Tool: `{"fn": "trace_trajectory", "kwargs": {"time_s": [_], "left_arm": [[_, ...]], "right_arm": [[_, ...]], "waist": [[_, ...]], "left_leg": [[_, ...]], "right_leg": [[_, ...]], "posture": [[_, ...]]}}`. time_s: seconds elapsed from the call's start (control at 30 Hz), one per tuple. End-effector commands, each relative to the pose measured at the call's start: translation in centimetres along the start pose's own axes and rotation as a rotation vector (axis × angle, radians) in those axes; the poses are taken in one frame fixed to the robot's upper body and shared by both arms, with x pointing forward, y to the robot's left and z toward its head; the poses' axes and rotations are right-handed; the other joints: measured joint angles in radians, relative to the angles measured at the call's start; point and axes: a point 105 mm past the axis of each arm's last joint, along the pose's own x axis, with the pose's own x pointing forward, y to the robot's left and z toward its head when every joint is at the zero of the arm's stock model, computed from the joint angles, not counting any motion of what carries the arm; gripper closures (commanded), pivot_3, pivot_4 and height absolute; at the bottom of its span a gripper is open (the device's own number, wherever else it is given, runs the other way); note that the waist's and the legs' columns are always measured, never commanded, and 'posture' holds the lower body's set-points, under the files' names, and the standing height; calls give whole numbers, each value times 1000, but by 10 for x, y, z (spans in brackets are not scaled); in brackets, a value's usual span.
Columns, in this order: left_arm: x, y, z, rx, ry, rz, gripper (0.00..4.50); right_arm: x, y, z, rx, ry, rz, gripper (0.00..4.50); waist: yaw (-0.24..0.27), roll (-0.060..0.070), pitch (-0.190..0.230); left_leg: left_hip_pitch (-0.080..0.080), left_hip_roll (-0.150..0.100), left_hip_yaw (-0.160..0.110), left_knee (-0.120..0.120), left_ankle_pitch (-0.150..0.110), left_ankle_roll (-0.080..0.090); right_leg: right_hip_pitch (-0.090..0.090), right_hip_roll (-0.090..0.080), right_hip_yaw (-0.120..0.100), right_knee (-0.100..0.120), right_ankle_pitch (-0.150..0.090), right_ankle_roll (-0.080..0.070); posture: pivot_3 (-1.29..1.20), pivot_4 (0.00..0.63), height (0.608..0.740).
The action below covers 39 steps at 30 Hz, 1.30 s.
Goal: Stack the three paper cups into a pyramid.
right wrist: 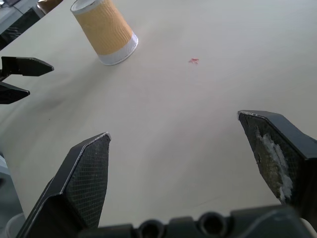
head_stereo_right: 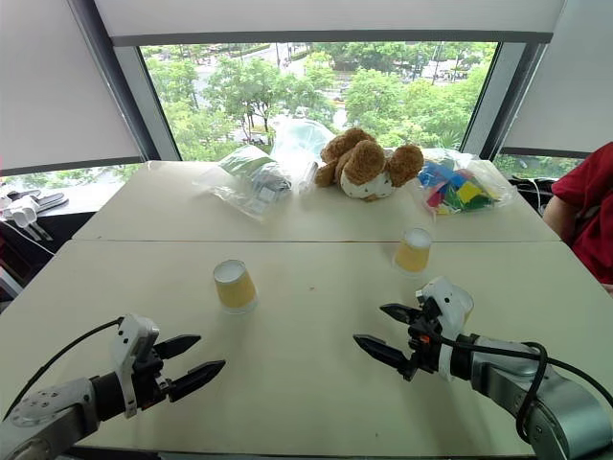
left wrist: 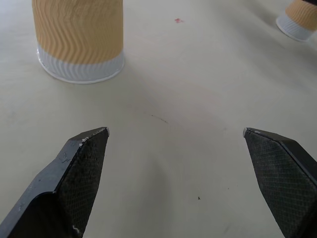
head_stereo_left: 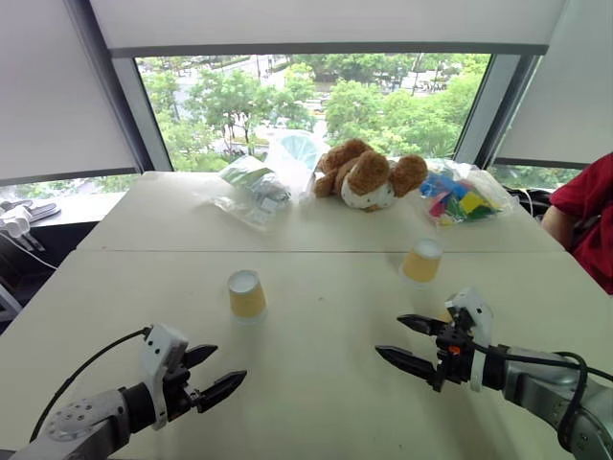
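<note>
Two of the paper cups stand upside down and apart on the pale table (head_stereo_left: 316,383). One yellow cup (head_stereo_left: 247,294) is left of centre, ahead of my left gripper (head_stereo_left: 228,364), and appears close in the left wrist view (left wrist: 79,39). The other cup (head_stereo_left: 422,260) stands farther back on the right, beyond my right gripper (head_stereo_left: 390,335). Both grippers hover low over the table near its front edge, open, with nothing between their fingers. The right wrist view takes in the left cup (right wrist: 105,32) and my left gripper (right wrist: 39,78).
At the back of the table lie a brown teddy bear (head_stereo_left: 369,177), clear plastic bags (head_stereo_left: 254,187) and a bag of coloured blocks (head_stereo_left: 465,201). A person's red sleeve (head_stereo_left: 589,220) is at the right edge. A seam (head_stereo_left: 287,251) crosses the table.
</note>
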Motion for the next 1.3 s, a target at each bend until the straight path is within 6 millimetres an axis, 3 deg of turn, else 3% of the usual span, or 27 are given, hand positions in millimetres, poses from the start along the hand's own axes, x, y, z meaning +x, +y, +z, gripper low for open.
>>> {"fn": "trace_trajectory", "kwargs": {"time_s": [0.03,0.43,0.57,0.7,0.83,1.0,1.3], "left_arm": [[-1,-1,12,42,-35,-6,0],[1,1,15,56,-42,-11,0],[1,2,26,101,-38,-55,0],[5,-14,49,132,-37,-208,0],[11,-40,70,166,-31,-383,0],[22,-55,71,233,1,-467,0],[27,-58,62,220,10,-458,0]], "right_arm": [[1,1,8,-32,-27,0,20],[0,-1,9,-38,-35,-17,20],[-3,-5,22,-58,-74,-44,20],[-21,-10,44,-73,-148,-130,20],[-61,-23,63,-81,-228,-317,20],[-91,-46,45,-71,-192,-514,20],[-71,-61,19,6,-210,-504,20]], "waist": [[0,0,0],[0,0,0],[0,0,0],[2,0,0],[2,0,1],[-5,0,1],[-24,0,1]], "left_leg": [[0,0,0,0,0,0],[0,0,0,0,0,0],[0,0,0,0,0,0],[-1,0,0,0,0,0],[-3,0,0,0,0,0],[-3,-1,0,0,0,0],[1,0,1,0,0,0]], "right_leg": [[0,0,0,0,0,0],[0,0,0,0,0,0],[0,0,0,0,0,0],[-1,0,0,0,0,0],[-2,0,0,-1,0,0],[-2,0,0,-1,0,1],[0,2,0,2,0,1]], "posture": [[0,150,740],[0,150,740],[0,150,740],[0,150,740],[0,150,740],[0,150,740],[0,150,740]]}}
